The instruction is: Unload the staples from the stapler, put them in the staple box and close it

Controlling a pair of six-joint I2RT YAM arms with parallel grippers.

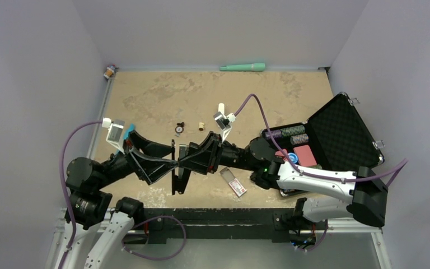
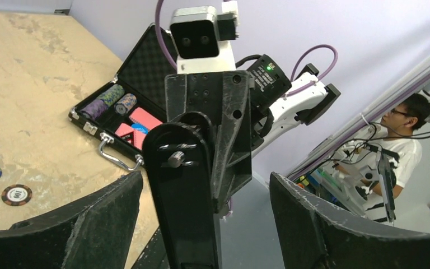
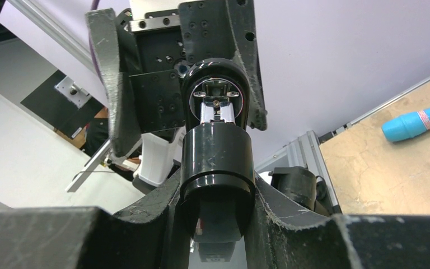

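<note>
The stapler (image 3: pixel 217 168) is slim and black. It is clamped between the two fingers of the right pincer (image 3: pixel 218 193) and juts out past their tips, lifted off the table. The right wrist view looks along it: a glossy, rounded plastic body, and at its far end a round black collar around bright silvery metal. The left wrist view shows the other face, a flat matte bar with a rounded top and a small metal stud. There the bar stands between the fingers of the left pincer (image 2: pixel 204 185), which are spread wide with free space on both sides. Their black pads (image 2: pixel 89 224) are scuffed and grainy. The top view shows the two pincers meeting nose to nose with the stapler crosswise between them. Behind the right pincer, beside its arm, lies an open black case (image 1: pixel 341 126) lined with dimpled foam.
</note>
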